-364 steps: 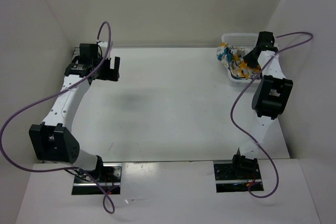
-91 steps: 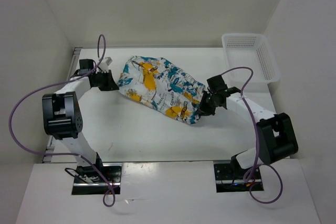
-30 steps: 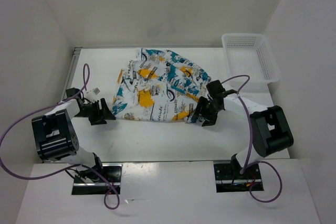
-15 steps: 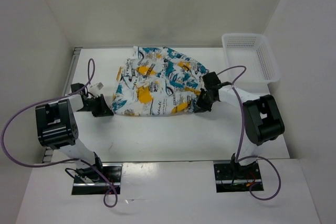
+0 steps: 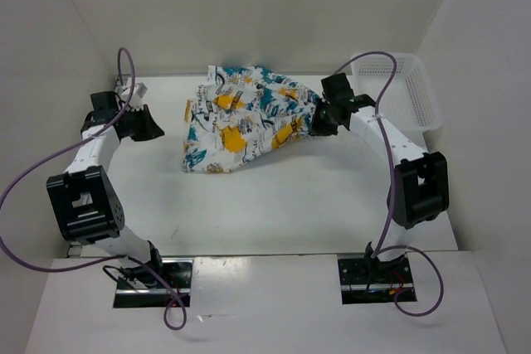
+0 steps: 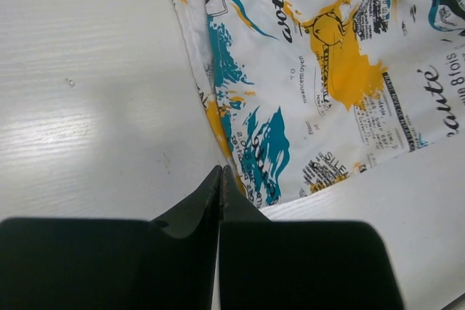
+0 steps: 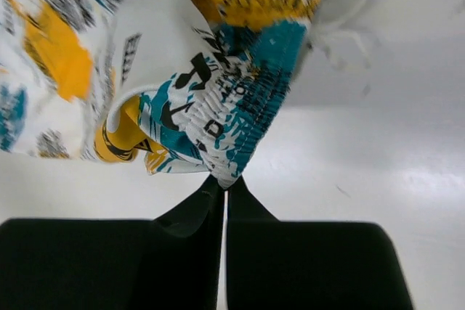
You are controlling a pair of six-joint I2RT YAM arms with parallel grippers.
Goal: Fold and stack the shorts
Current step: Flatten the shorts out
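1. Top view: the shorts [image 5: 241, 118] lie rumpled at upper centre of the table [image 5: 274, 196], well apart from the basket [image 5: 398, 56] at upper right. The right gripper [image 5: 322, 119] sits at their right edge. The left gripper [image 5: 149, 126] hangs at the left, apart from the cloth.
2. Left wrist view: the left gripper [image 6: 220, 179] is pressed fully together with nothing between its fingers. The shorts [image 6: 327, 70] fill the upper right.
3. Right wrist view: the right gripper [image 7: 224, 183] is clamped on the gathered waistband edge of the shorts [image 7: 211, 121], which drape up and left.
4. We judge the step to be spreading the shorts flat before the first fold. Next, the left gripper must reopen and take the near left edge.
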